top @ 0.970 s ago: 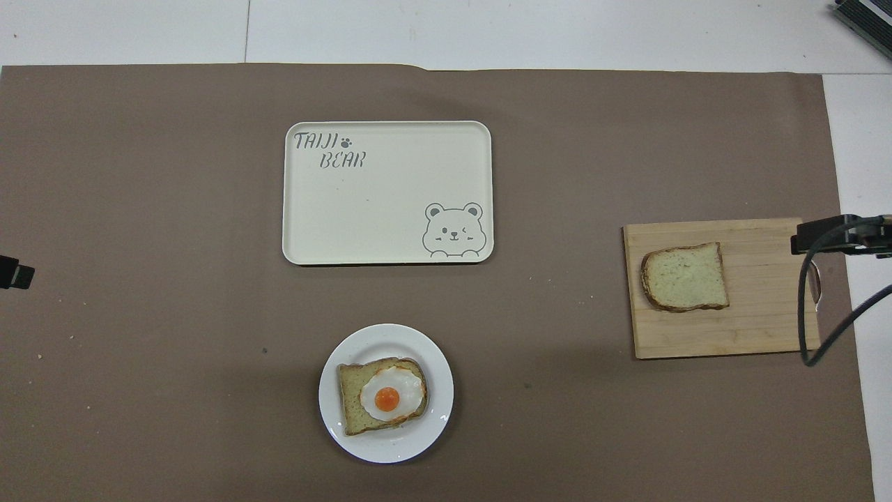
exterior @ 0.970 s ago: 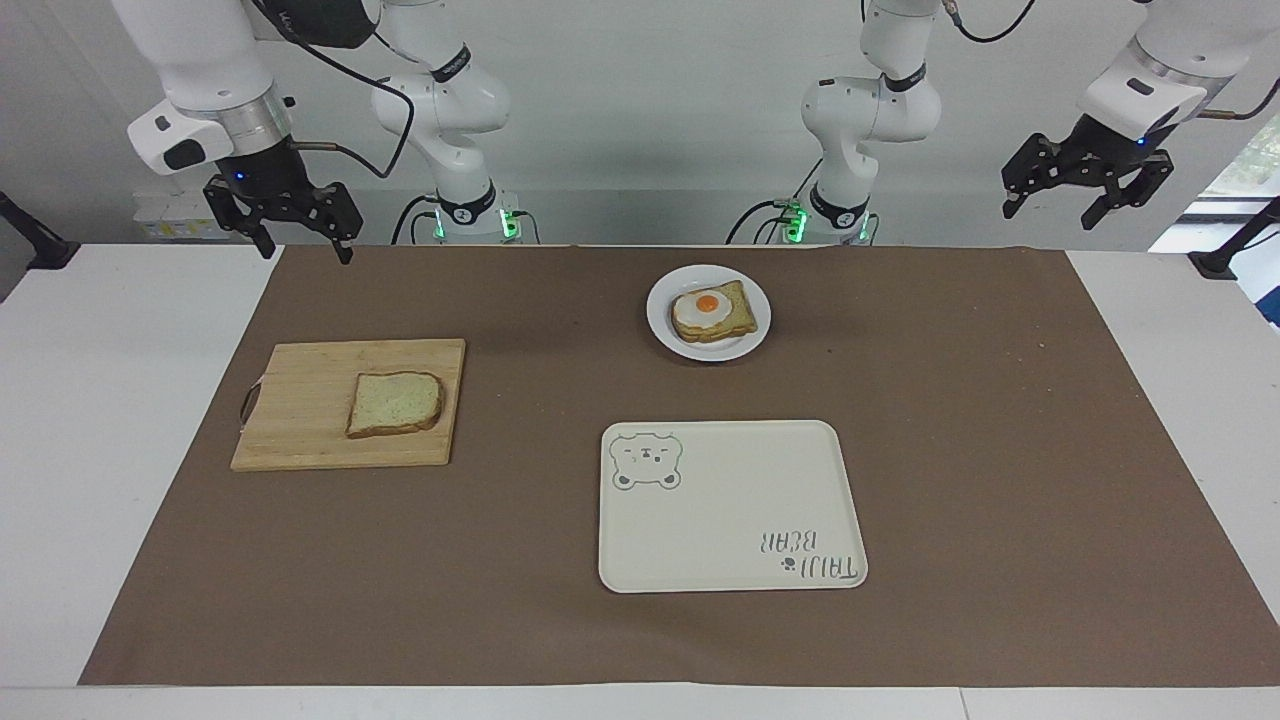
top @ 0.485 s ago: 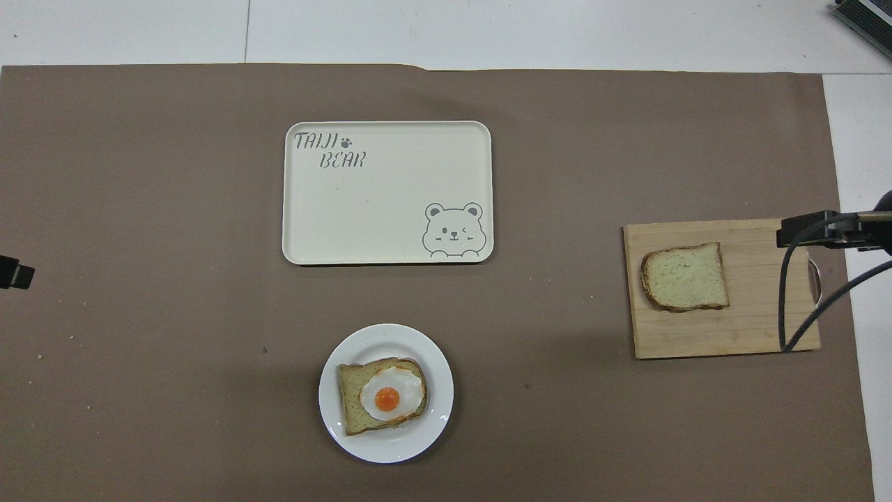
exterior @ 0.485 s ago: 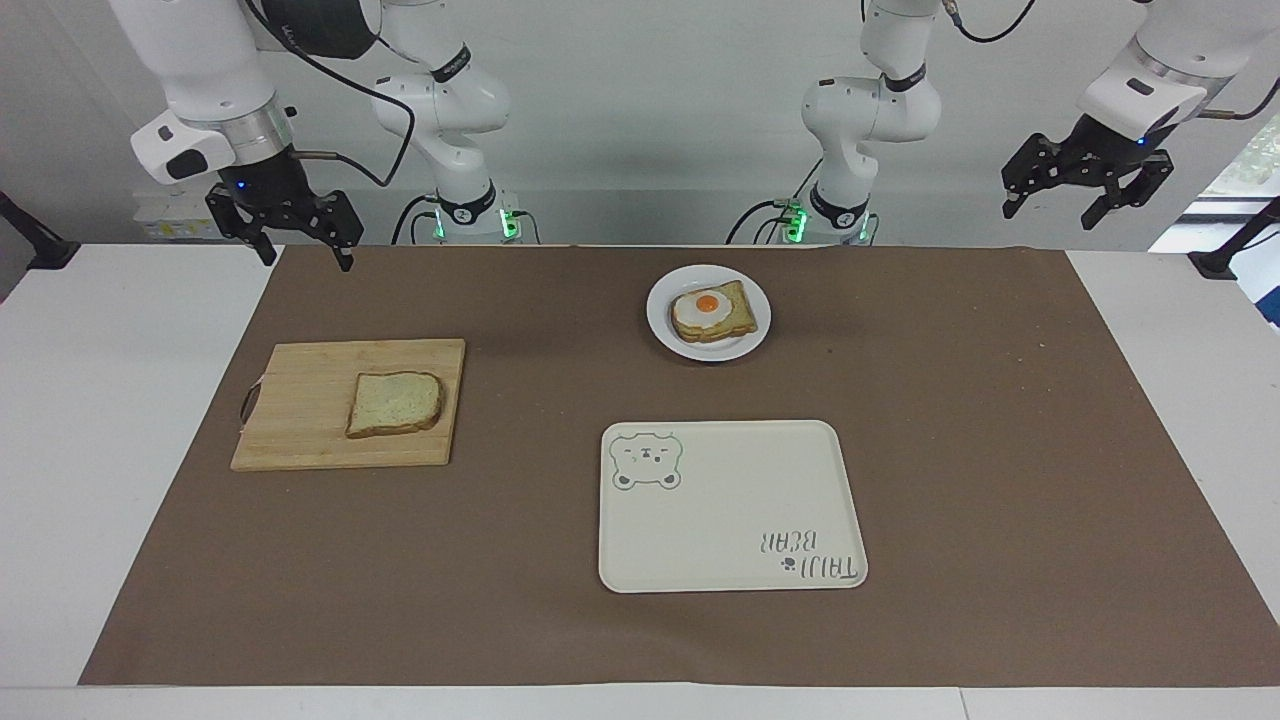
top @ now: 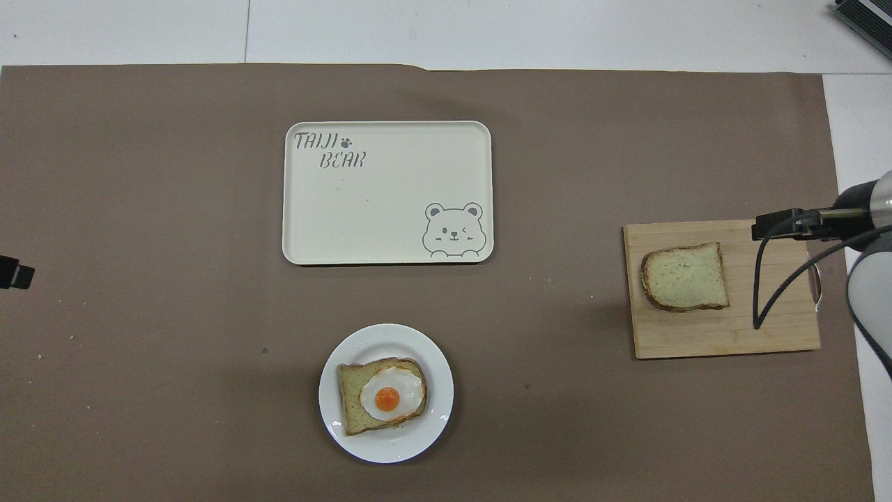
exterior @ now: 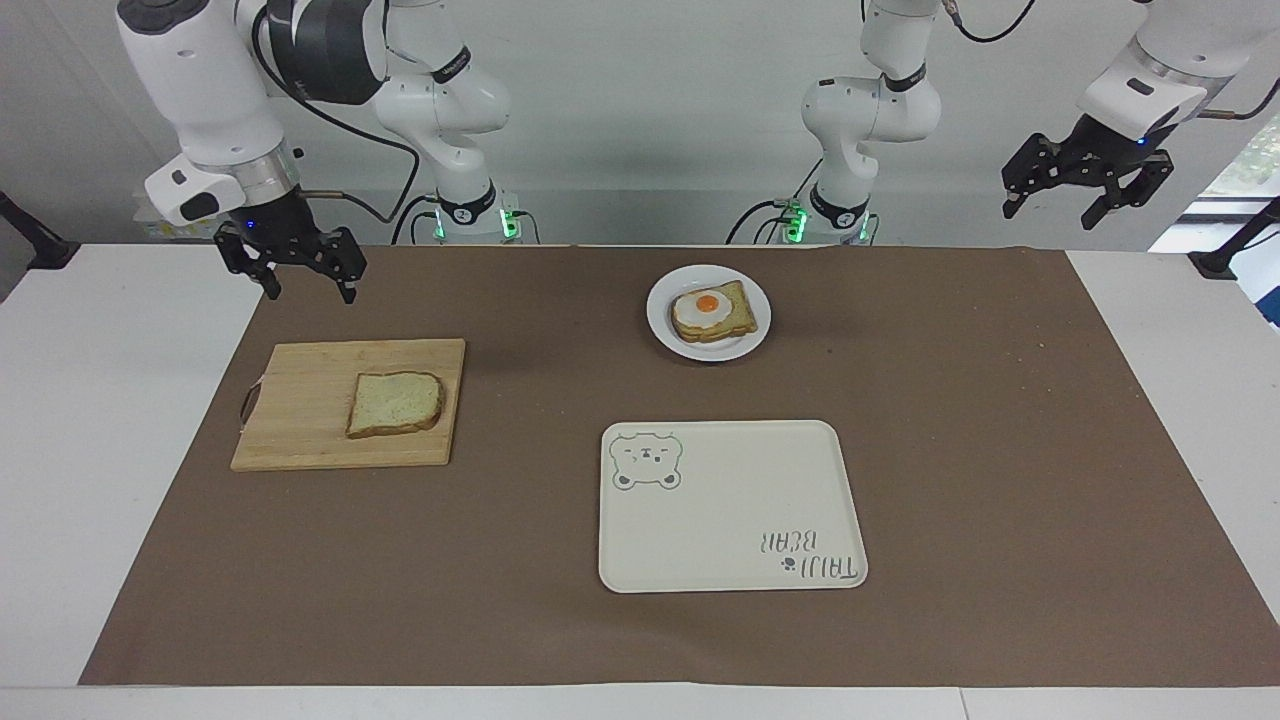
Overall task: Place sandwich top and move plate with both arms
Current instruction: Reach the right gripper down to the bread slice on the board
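Observation:
The sandwich top (exterior: 393,403) (top: 685,277), a plain bread slice, lies flat on a wooden cutting board (exterior: 300,420) (top: 725,335) toward the right arm's end of the table. The small white plate (exterior: 658,315) (top: 329,409) sits close to the robots and carries a toast slice with a fried egg (exterior: 712,312) (top: 383,397). My right gripper (exterior: 310,292) hangs open and empty over the board, touching nothing. My left gripper (exterior: 1048,215) waits, open and empty, high over the left arm's end of the table.
A cream rectangular tray with a bear drawing (exterior: 730,510) (top: 387,202) lies farther from the robots than the plate. A brown mat (exterior: 1000,450) covers most of the white table. The right arm's cable (top: 766,279) hangs over the board in the overhead view.
My right gripper has come down and moved closer to the cutting board. The left gripper, bread, plate and tray have not moved.

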You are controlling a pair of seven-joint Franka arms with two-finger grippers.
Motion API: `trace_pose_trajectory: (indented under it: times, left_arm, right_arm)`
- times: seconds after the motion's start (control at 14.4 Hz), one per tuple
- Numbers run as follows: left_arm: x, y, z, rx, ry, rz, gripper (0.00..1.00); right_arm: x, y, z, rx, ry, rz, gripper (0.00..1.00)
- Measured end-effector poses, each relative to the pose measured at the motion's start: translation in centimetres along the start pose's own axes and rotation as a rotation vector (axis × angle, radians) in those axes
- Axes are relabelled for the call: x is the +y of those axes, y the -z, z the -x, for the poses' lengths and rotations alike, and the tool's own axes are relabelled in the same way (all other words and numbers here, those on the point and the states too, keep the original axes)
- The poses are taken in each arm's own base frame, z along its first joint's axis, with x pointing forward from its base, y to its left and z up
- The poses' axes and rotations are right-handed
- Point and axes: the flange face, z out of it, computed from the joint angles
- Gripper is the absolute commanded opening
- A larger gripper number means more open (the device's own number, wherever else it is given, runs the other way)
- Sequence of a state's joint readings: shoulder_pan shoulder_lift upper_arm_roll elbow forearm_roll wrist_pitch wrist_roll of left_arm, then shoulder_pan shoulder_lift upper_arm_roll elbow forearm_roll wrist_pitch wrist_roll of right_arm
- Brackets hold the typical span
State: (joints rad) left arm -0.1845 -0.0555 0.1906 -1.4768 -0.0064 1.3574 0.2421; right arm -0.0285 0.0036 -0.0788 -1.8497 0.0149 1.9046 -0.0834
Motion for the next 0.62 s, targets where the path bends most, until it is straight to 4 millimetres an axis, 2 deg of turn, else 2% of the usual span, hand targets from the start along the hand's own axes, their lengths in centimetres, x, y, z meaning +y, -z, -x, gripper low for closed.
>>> trace_pose_trajectory:
  times: [0.35,0.62]
  left_arm:
    - [0.2,0.0,-0.1,0.000,-0.002,0.000,1.00]
    - [-0.2,0.1,0.0,0.007,0.011,0.007,1.00]
  right_arm:
    - [3.1,-7.3,-2.4,0.006,0.015,-0.039,1.00]
    - [3.2,-10.8,-2.0,-0.018,0.037,-0.039,1.00]
